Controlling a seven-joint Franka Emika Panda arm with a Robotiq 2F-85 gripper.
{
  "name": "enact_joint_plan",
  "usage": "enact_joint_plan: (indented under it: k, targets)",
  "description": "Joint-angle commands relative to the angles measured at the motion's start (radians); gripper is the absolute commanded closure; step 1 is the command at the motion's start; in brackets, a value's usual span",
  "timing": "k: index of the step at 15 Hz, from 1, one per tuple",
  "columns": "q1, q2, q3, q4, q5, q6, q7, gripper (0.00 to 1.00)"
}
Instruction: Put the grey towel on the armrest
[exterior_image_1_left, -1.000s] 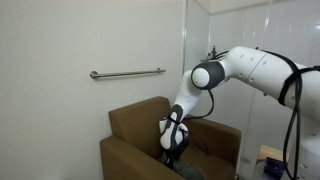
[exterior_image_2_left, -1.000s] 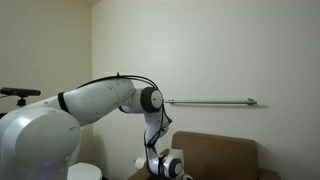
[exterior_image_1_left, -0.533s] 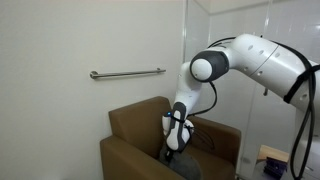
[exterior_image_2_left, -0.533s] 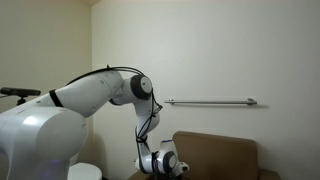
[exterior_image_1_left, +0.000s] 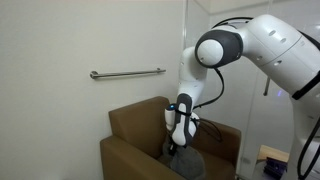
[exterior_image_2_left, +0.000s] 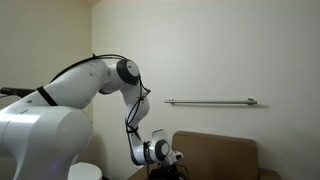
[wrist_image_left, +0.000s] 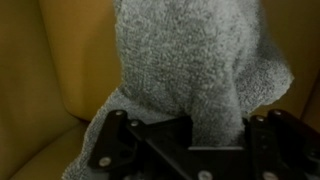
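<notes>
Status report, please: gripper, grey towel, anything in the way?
Gripper shut on fluffy grey towel. Towel hangs over seat of brown armchair, not yet on an armrest. No obstacle seen.

The grey towel read to me as thick terry cloth, nubby and looped, fully matt, with a rough pile across its folds. The armchair under it looked like tan leather or a leather-like covering: smooth, tight, with a soft low sheen, and I saw the same brown skin in both exterior views. The jaws appeared matt black, hard plastic or coated metal, I could not tell which, dotted with small pale screw heads. The arm wore smooth white glossy shells with a darker grey joint cap. The grab rail looked like polished metal. The wall was plain, flat, matt paint.
</notes>
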Motion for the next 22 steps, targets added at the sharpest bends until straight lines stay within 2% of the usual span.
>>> enact_joint_plan:
  k: [1,3,6,11,12,14,17,22]
  targets:
    - [-0.034,-0.152,0.009,-0.079,-0.059,-0.112,-0.05,0.97]
    - [-0.071,-0.21,0.035,-0.085,-0.098,-0.173,-0.072,0.97]
    - [-0.082,-0.284,0.044,-0.107,-0.167,-0.208,-0.064,0.97]
    - [-0.044,-0.367,-0.021,-0.186,-0.313,-0.058,0.006,0.97]
    - [-0.069,-0.312,0.024,-0.114,-0.282,-0.121,-0.002,0.97]
    - [-0.066,-0.333,0.005,-0.141,-0.296,-0.087,-0.006,0.97]
    - [-0.062,-0.328,0.009,-0.139,-0.298,-0.099,-0.01,0.97]
    - [0.109,-0.365,-0.077,-0.148,-0.43,-0.155,0.043,0.97]
